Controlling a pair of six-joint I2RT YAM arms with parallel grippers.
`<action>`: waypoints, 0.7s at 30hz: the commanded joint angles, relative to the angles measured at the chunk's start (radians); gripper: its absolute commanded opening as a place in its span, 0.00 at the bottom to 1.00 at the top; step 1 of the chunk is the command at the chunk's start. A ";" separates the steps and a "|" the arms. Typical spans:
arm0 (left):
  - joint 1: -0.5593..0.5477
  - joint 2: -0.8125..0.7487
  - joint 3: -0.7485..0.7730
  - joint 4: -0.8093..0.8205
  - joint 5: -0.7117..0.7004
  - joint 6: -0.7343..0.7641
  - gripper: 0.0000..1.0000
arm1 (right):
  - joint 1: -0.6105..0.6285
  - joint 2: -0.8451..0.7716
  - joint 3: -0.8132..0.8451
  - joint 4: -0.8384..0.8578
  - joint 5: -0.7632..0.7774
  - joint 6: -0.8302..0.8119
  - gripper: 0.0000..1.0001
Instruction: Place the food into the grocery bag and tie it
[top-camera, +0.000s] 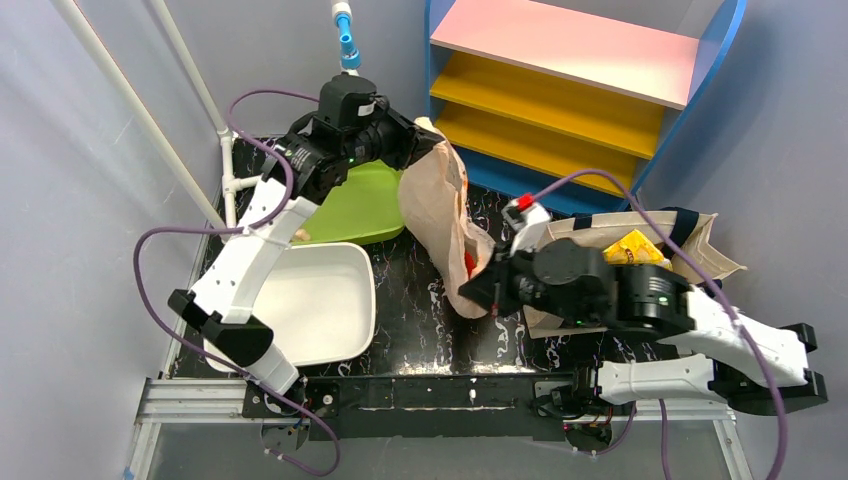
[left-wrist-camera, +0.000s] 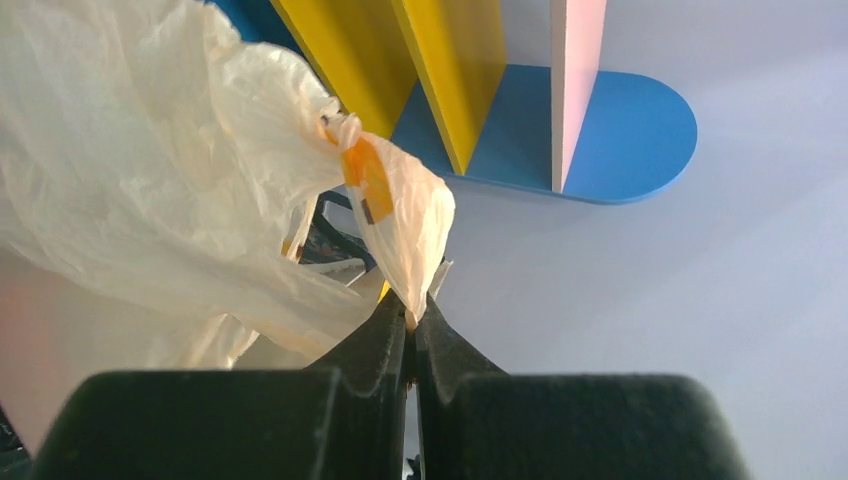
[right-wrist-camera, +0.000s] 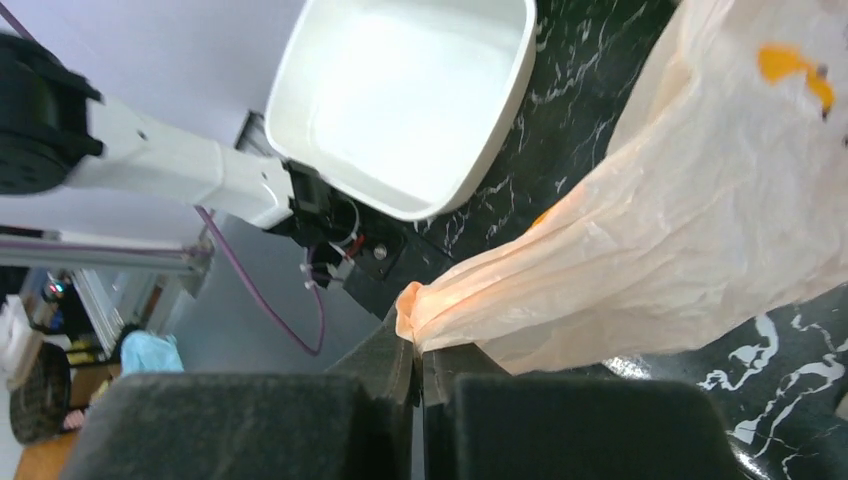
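The translucent beige grocery bag (top-camera: 440, 215) is stretched between my two grippers over the black marbled table. My left gripper (top-camera: 425, 135) is shut on its far handle (left-wrist-camera: 400, 215), which bears a yellow mark. My right gripper (top-camera: 478, 290) is shut on the bunched near end (right-wrist-camera: 440, 295). A red piece (top-camera: 468, 262) shows through the bag's near part. A crinkly yellow packet (top-camera: 634, 248) lies in the cream canvas tote (top-camera: 700, 245) at the right. A bit of tan food shows at the left edge of the green plate.
A white tub (top-camera: 320, 300) stands at the near left, and it shows in the right wrist view (right-wrist-camera: 400, 90). A green plate (top-camera: 360, 205) lies behind it. A blue shelf unit (top-camera: 580, 80) with yellow and pink boards stands at the back right. A white pipe frame (top-camera: 150, 110) rises at the left.
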 joint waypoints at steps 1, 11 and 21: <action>-0.004 -0.139 -0.035 -0.067 0.019 0.075 0.00 | 0.005 -0.072 0.128 -0.065 0.133 -0.032 0.01; -0.004 -0.264 -0.080 -0.220 0.139 0.143 0.00 | 0.005 -0.115 0.245 -0.123 0.179 -0.222 0.01; -0.003 -0.406 -0.274 -0.276 0.410 0.303 0.00 | -0.263 -0.011 0.254 -0.070 0.043 -0.293 0.01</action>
